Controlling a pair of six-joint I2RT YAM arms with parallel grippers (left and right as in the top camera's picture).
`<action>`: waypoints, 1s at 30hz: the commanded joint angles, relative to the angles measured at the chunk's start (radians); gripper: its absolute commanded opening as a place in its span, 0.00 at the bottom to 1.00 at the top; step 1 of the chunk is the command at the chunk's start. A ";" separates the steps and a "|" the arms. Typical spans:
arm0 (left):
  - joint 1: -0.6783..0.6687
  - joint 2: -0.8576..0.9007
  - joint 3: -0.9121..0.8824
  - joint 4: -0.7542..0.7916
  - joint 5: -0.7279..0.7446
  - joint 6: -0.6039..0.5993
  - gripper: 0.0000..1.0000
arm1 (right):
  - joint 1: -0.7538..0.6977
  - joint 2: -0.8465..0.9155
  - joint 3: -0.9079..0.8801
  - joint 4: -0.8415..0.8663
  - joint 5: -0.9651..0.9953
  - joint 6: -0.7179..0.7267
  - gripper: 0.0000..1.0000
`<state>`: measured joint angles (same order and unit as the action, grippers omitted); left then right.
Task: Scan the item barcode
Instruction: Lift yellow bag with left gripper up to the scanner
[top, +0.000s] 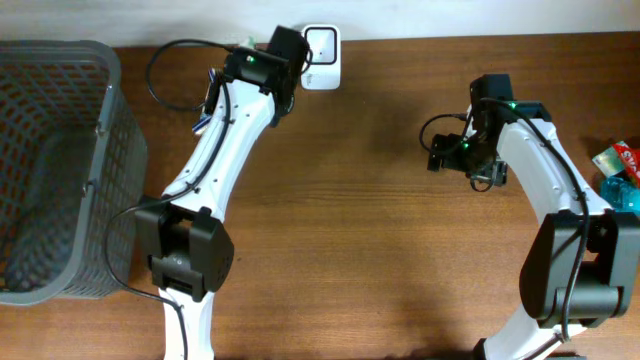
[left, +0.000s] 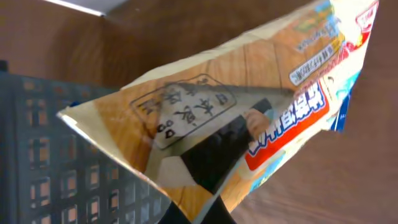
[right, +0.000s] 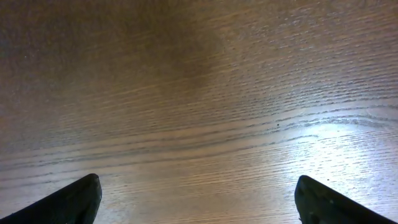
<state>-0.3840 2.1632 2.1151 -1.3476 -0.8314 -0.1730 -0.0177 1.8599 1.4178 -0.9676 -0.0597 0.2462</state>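
**Packet** (left: 236, 106). It was clamped by its lower edge in your left gripper (left: 200, 210), jaws shut on the wrapper, apparently clear of the table (right: 199, 93). In the left wrist view its long axis ran tilted from lower left to upper right. The printed face was toward the camera, and no barcode showed on it.

**Scanner** (top: 321, 44). White, at the far edge, it sat just beside your left wrist overhead. The packet was all but hidden under the arm there, so you could not tell which face met the scanner.

**Basket** (top: 60, 170). It stood left of that arm, behind the packet in the wrist view.

**Right gripper** (right: 196, 194). Jaws were wide apart and holding nothing, over bare wood, well apart from the scanner.

**Judgement.** Your left arm was much the nearer. The coming move likely turned on rotating the packet until its barcode faced the scanner.
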 joint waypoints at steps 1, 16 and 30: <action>-0.007 -0.020 -0.108 0.006 -0.055 0.003 0.00 | 0.004 -0.006 0.013 0.000 0.019 -0.005 0.98; -0.319 -0.021 -0.113 0.071 0.826 -0.001 0.44 | 0.004 -0.006 0.013 0.000 0.019 -0.005 0.98; -0.043 0.218 -0.006 0.088 0.595 0.005 0.00 | 0.004 -0.006 0.013 0.000 0.019 -0.005 0.98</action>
<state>-0.4191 2.2601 2.1174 -1.2152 -0.3145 -0.1730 -0.0177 1.8599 1.4178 -0.9676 -0.0593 0.2390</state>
